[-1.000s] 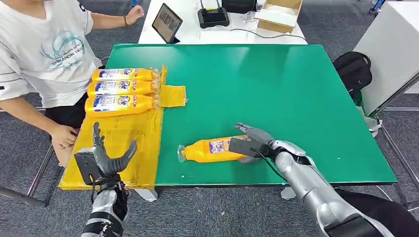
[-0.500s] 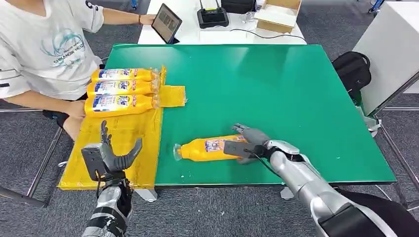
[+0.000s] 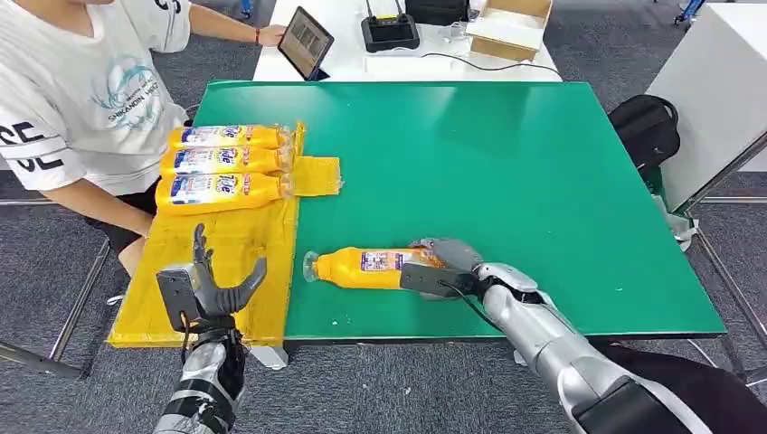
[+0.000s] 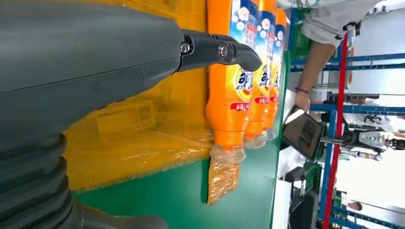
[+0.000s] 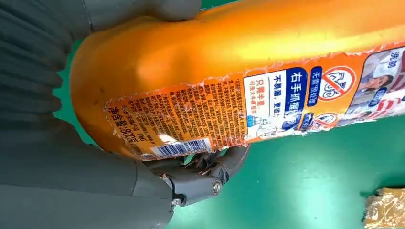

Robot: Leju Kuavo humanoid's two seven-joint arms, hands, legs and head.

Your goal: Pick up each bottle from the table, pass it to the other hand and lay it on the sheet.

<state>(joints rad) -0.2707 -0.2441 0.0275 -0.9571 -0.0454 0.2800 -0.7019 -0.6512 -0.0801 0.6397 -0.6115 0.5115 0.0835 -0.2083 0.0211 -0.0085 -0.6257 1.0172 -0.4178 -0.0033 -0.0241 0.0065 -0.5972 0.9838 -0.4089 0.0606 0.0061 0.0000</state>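
Three bottles (image 3: 222, 163) already laid side by side on the far end of the yellow sheet (image 3: 217, 271), caps pointing toward the green desk (image 3: 506, 154), touching or nearly touching one another. Seen again from the left wrist, lined up in a row with clear caps at the sheet's edge. So three done, judging by the layout.

Fourth bottle (image 3: 371, 268) on its side near the front edge of the desk, just beside the sheet, cap toward it. Right hand (image 3: 440, 268) wrapped around its base end, thumb on one side and dark fingers on the other, as the right wrist view confirms; gripping firmly by the look of it. Hard to tell whether lifted clear of the desk or resting on it.

Left hand (image 3: 206, 287) raised over the near part of the sheet, fingers spread, holding nothing, apparently ready to receive.

Left to do for this bottle: the pass to the left hand, then the laying down, probably in the free stretch of sheet next to the row. No further bottles visible on the desk, so likely the last one.

Seated person (image 3: 81, 99) beside the sheet, one hand at a tablet (image 3: 304, 41) on the white table beyond.
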